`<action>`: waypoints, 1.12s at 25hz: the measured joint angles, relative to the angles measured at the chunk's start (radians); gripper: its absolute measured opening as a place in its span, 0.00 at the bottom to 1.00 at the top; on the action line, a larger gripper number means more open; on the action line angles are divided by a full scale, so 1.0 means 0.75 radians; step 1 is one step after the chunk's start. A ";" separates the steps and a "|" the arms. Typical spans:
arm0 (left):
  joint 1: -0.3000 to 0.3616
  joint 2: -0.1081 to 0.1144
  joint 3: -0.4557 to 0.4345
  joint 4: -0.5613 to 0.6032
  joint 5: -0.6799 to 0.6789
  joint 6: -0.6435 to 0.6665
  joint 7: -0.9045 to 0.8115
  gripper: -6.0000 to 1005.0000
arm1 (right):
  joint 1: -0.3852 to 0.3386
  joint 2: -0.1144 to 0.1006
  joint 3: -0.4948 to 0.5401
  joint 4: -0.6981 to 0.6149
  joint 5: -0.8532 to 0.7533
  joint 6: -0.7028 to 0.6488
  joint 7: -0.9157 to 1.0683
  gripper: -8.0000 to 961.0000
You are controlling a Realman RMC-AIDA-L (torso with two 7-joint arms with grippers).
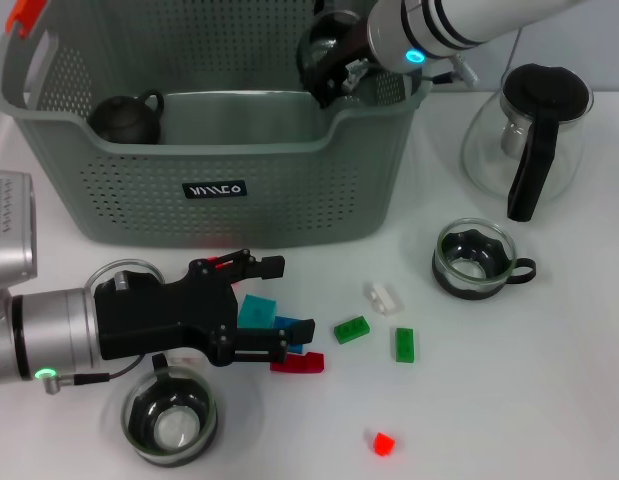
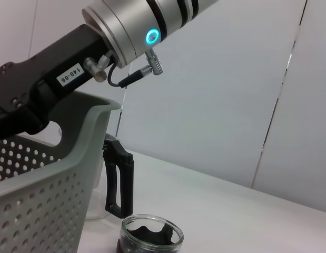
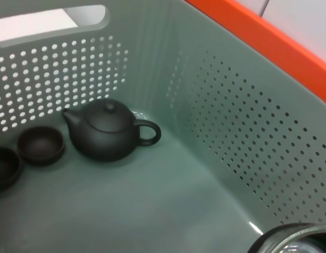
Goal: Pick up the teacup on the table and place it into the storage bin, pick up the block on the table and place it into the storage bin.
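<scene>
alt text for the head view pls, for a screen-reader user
The right claw holds a glass teacup over the grey-green storage bin, which contains a dark teapot. The left claw hovers open over coloured blocks on the white table.

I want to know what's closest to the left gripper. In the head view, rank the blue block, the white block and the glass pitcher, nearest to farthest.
From the left gripper:
1. Blue block, beneath one of its fingers.
2. White block, to its right on the table.
3. Glass pitcher, far right, beside the storage bin.
</scene>
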 joint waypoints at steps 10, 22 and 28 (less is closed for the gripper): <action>0.000 -0.001 0.000 0.000 0.000 0.000 0.000 0.92 | -0.004 0.000 -0.019 -0.010 -0.001 -0.038 0.003 0.15; 0.017 -0.002 0.000 0.000 -0.005 -0.001 0.000 0.92 | -0.067 -0.003 -0.036 -0.191 0.001 -0.090 0.030 0.64; 0.028 0.001 0.000 0.000 -0.018 0.006 0.000 0.92 | -0.249 -0.013 -0.032 -0.630 0.191 -0.226 0.022 0.65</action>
